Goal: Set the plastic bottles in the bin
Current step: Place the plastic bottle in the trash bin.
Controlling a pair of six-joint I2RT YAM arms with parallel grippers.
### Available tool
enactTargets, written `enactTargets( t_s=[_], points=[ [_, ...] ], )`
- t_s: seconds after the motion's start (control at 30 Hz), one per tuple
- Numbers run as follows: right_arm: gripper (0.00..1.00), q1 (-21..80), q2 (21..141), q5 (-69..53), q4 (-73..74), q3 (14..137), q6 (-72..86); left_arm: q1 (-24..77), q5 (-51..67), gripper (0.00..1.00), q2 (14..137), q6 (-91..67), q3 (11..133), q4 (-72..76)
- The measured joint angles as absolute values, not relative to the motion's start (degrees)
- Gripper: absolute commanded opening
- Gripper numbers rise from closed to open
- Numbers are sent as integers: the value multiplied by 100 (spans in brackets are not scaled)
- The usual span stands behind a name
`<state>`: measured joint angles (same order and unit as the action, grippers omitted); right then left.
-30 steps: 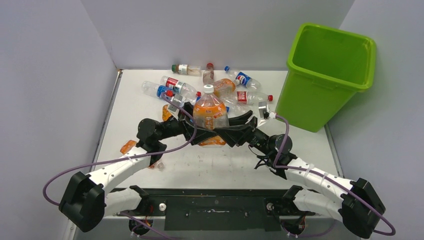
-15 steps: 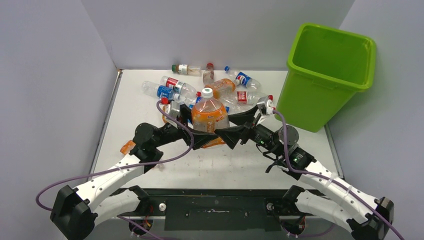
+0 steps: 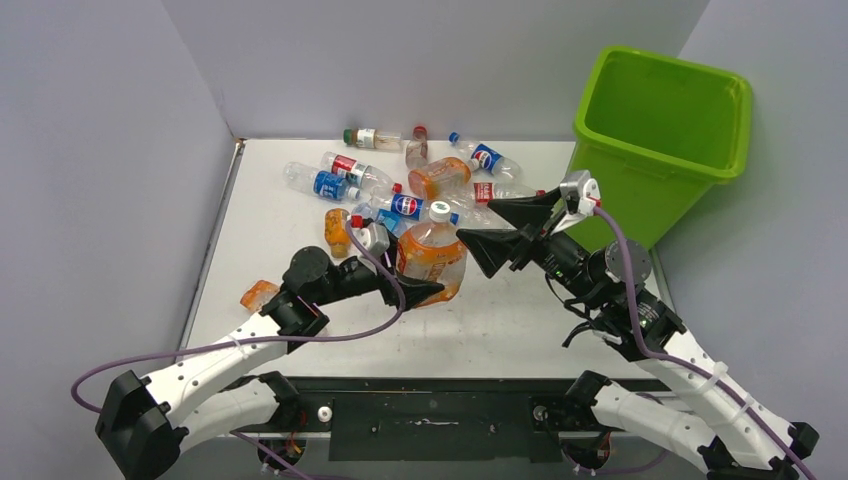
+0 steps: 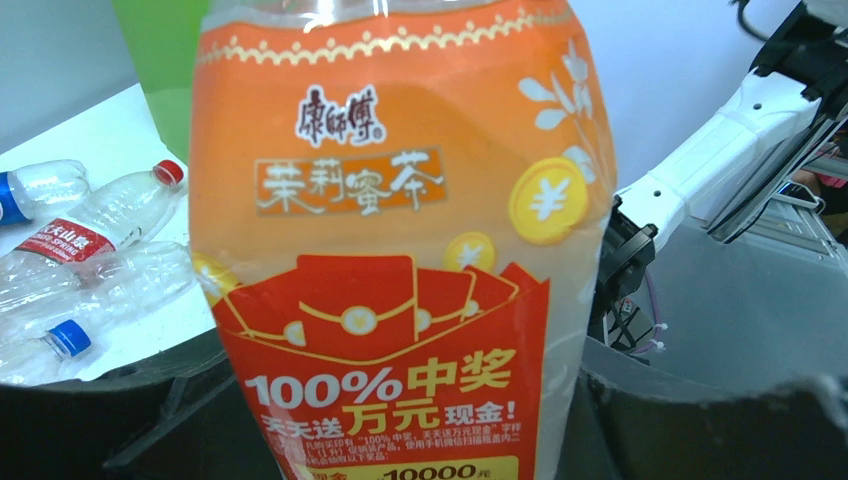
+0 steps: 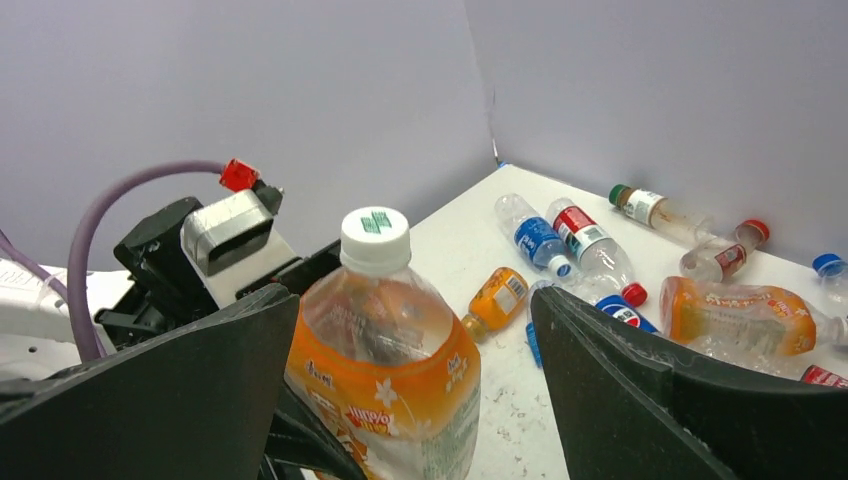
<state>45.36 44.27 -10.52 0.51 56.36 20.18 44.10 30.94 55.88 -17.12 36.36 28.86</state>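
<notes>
I have the left jaws clamped low around the body of the big orange bottle (image 3: pixel 432 255), keeping it upright near the middle of the worktop (image 3: pixel 520 320) with its white cap up. I cannot tell whether its base touches the surface. Gripping it low leaves the shoulder and neck free, which I judge suits passing it across. The right jaws stand wide, just right of the bottle and not touching it, their mouth turned toward it. In the right wrist view the bottle sits framed between the two spread fingers. That fits, I think, because the bin (image 3: pixel 640 190) stands at the far right, on the right arm's side. There is one bin, and I see no bottle in the part of its inside that shows. I count the one held bottle plus about eleven lying on their sides. Most are in a loose heap (image 3: pixel 405 205) at the far middle, and a small orange one (image 3: pixel 257 295) lies alone near the left. The clear ones overlap, so the count may be slightly off.
</notes>
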Motion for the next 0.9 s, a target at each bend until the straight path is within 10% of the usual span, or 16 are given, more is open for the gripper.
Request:
enactTargets(
  t_s=[0.3,0.53,0.8,0.9],
  points=[
    [100,4536,5240,-941,255,6388,2029,4613,2899,0,5553,-1269,3636,2497],
    [84,4550,5771,-1236,478,6388,2228,4648,2803,0,5533,-1155,3636,2399],
    [38,4779,5896,-1402,676,6396,2265,4722,2692,1,5535,-1146,3614,2139],
    [13,4801,5913,-1391,738,6429,2191,4751,2637,15,5535,-1138,3594,2053]
  ],
)
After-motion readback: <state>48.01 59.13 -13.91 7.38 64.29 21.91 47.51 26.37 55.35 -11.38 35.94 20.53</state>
